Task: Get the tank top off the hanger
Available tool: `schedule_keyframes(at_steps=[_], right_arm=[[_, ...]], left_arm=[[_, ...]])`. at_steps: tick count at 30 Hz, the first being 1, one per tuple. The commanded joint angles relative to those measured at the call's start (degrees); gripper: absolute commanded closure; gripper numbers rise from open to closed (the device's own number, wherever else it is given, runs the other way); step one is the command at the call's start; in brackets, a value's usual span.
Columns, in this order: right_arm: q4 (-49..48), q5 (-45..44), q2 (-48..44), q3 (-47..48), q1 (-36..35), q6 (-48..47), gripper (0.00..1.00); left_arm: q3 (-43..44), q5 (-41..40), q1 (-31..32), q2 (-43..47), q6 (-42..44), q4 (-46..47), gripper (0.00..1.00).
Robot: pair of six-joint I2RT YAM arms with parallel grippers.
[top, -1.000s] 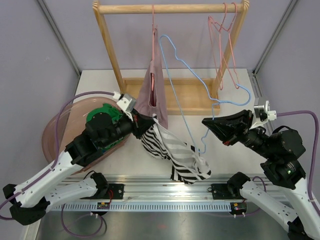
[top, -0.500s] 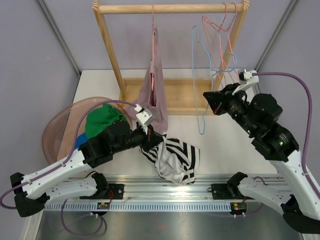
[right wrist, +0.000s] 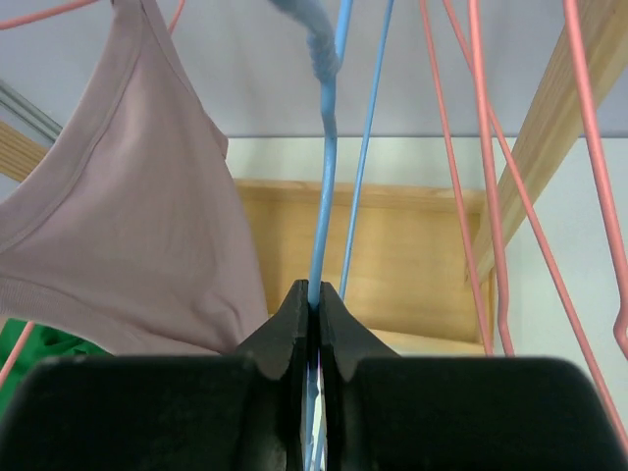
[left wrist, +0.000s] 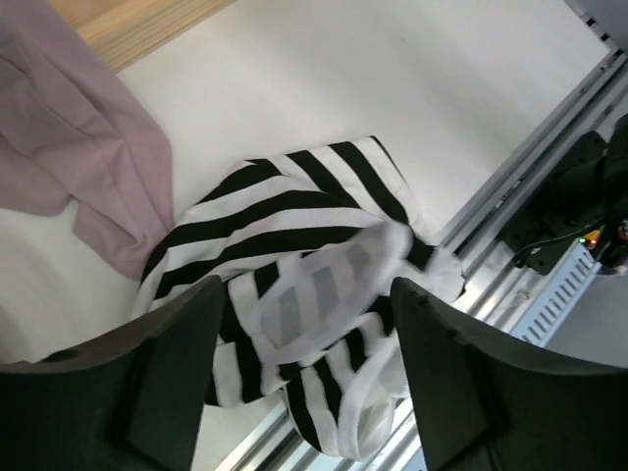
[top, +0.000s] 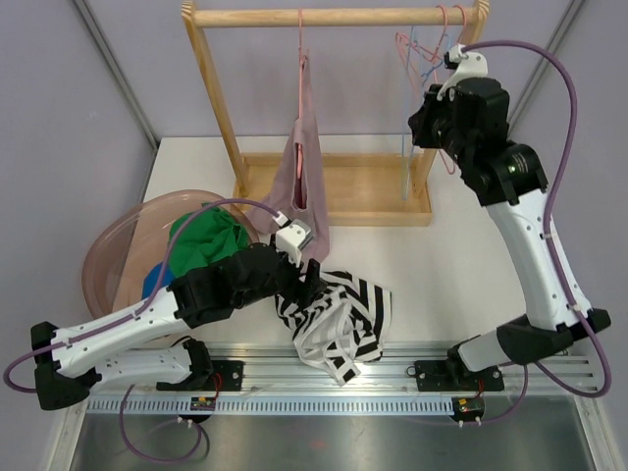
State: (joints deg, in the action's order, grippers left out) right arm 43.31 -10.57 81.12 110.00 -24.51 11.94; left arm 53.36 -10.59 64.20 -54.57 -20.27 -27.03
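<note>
The black-and-white striped tank top (top: 339,314) lies crumpled on the table's near edge, partly over the rail, off any hanger. My left gripper (top: 302,283) hovers well above it, open; in the left wrist view the tank top (left wrist: 285,226) shows between and below the spread fingers (left wrist: 186,373), nothing pinched. High at the rack's right end, my right gripper (top: 428,116) is shut on the blue hanger (right wrist: 326,177), whose wire runs up from between the closed jaws of that gripper (right wrist: 314,294). The blue hanger (top: 412,47) sits among the pink ones by the top bar.
A wooden rack (top: 334,17) stands at the back. A mauve top (top: 299,186) hangs from it on a pink hanger (top: 300,49). Empty pink hangers (right wrist: 481,147) hang at its right end. A pink basin (top: 113,255) holding green cloth (top: 206,240) sits at the left.
My left gripper opened and let the striped tank top drop onto the table. My right arm lifted the bare blue hanger up to the rack's top bar.
</note>
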Motion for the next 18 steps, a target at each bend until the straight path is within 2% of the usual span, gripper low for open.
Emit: schedule_keyframes(at_steps=[1, 4, 8, 12, 15, 18], right_arm=[[4.22, 2.40, 5.08, 11.77, 0.78, -2.88, 1.00], [7.21, 3.09, 10.89, 19.96, 1.92, -3.85, 1.00], [10.83, 4.50, 18.87, 29.73, 3.68, -4.91, 1.00], [12.76, 5.91, 25.04, 40.18, 4.91, -5.88, 1.00], [12.68, 8.19, 29.00, 43.97, 6.05, -6.50, 1.00], [12.06, 9.16, 30.50, 43.29, 6.58, -5.88, 1.00]], left_arm=[[2.80, -4.78, 0.48, 1.39, -1.70, -0.83, 0.23], [3.85, -7.76, 0.48, 2.27, -3.01, -4.43, 0.01], [5.96, -10.24, 0.66, 3.50, -4.33, -11.10, 0.01], [5.17, -11.21, 0.66, 5.69, -4.60, -13.57, 0.01], [3.94, -11.91, 0.57, 7.27, -5.21, -14.28, 0.01], [2.98, -12.17, 0.57, 7.89, -5.39, -14.28, 0.01]])
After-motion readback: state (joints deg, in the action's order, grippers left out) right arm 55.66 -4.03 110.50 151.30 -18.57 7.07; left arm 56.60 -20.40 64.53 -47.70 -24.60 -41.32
